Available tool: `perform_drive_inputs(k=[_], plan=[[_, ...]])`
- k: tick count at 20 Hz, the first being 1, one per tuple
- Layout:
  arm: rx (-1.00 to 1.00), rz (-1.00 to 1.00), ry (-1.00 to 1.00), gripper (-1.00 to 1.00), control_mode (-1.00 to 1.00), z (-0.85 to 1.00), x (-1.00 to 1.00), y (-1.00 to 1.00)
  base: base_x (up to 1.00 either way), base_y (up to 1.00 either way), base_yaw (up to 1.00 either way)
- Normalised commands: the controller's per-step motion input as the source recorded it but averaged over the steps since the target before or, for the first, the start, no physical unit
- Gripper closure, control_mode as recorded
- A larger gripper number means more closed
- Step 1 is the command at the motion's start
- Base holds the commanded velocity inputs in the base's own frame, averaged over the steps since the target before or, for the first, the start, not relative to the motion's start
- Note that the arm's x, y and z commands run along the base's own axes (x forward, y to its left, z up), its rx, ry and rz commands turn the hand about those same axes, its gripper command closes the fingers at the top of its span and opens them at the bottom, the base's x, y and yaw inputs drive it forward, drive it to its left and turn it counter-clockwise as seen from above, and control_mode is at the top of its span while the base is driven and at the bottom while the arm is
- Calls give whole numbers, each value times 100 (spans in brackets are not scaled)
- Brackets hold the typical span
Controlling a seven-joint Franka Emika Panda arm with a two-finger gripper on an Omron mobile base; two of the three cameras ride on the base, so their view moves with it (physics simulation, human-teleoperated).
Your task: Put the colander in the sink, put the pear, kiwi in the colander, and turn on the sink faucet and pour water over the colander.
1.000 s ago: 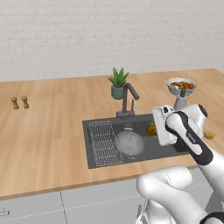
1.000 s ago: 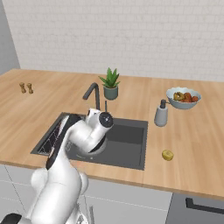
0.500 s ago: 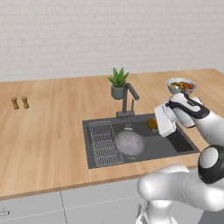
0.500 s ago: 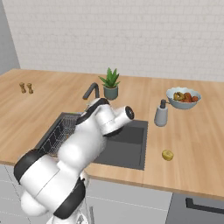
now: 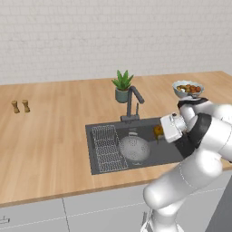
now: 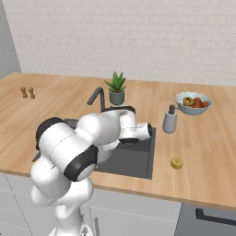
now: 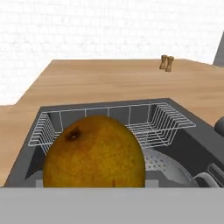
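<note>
Pear: golden-brown, gripped in the claw, held over the right half of the sink, just right of the colander.
Colander: grey, perforated, on the sink floor at centre, beside the wire rack that takes up the left side; basin floor to its right is bare.
Faucet: upright at the sink's back edge, spout angled over the basin.
Kiwi: on the surface right of the sink, near the front edge, well apart from all else.
Soap bottle, fruit bowl: farther back on the right.
</note>
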Motion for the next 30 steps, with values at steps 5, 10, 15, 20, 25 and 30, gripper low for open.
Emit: perform_drive_inputs(k=[5,10,15,20,25,30], plan=[[11,-10,-4,100,-100,-24,-3,48,0,0,0],[1,-16,0,100,-100,-36,0,52,0,0,0],[0,-14,0,100,-100,-48,9,38,0,0,0],[7,-2,2,100,-100,-31,48,-12,0,0,0],[12,0,2,100,-100,-50,35,-32,0,0,0],[4,0,1,100,-100,-55,20,-6,0,0,0]])
